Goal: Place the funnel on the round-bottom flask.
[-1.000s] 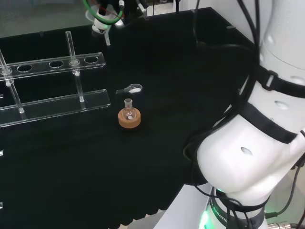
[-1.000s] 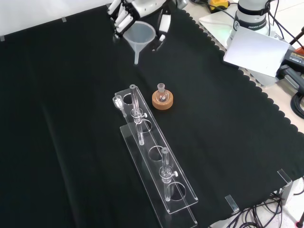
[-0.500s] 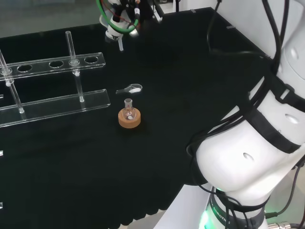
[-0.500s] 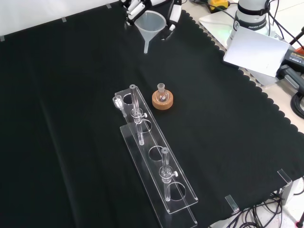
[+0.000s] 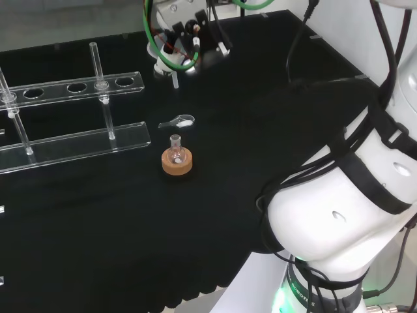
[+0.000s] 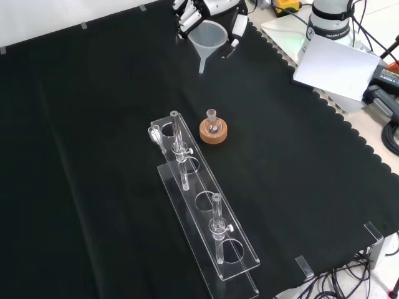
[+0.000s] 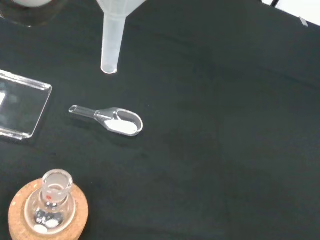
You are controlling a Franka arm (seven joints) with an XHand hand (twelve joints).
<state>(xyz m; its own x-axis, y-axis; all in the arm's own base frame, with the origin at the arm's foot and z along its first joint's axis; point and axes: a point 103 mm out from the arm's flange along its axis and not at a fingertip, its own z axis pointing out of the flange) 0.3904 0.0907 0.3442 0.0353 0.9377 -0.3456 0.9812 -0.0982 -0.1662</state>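
My fingers curl round the funnel, stem down so it can drop into a neck; the round-bottom flask waits upright on its cork ring, well below my fingertips; the scoop lies between.

A black cloth with a scalloped edge covered the worktop. Beyond that edge, in the front view, lay cables and a white sheet.
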